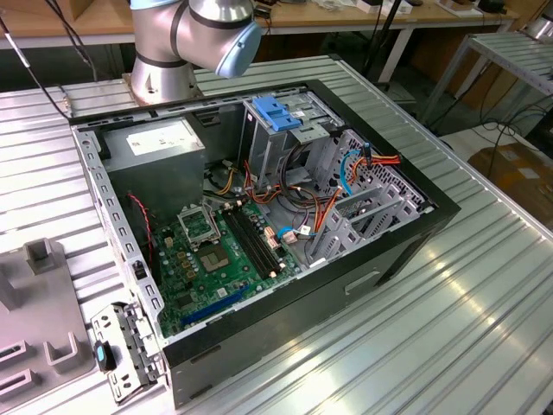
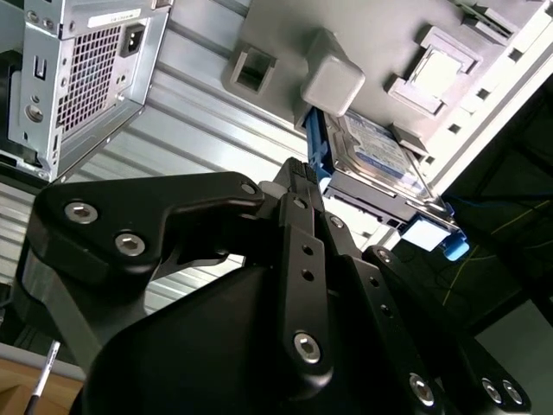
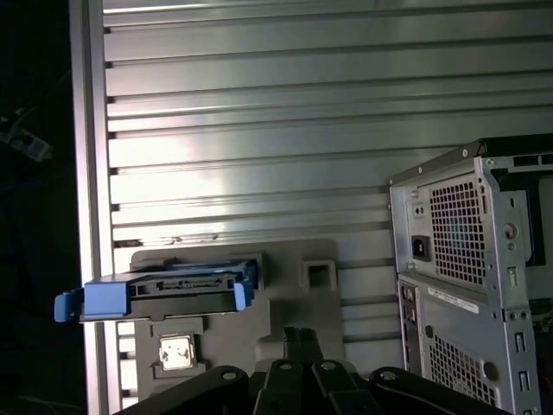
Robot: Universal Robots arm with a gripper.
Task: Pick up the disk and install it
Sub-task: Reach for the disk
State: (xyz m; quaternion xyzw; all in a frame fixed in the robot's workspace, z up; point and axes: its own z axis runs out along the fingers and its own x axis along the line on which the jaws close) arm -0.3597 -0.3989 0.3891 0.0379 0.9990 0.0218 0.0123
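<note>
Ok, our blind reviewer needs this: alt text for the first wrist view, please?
The disk, in its blue carrier frame, rests on a grey fixture on the ribbed metal table, with the black gripper in the foreground. The vented rear of a computer case stands to one side.

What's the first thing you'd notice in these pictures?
In the exterior view, a big open computer case lies on a ribbed metal table, showing its green board and coloured wires. In the second wrist view, the disk with its blue frame rests on a grey tray, and the black gripper is right beside it.
</note>
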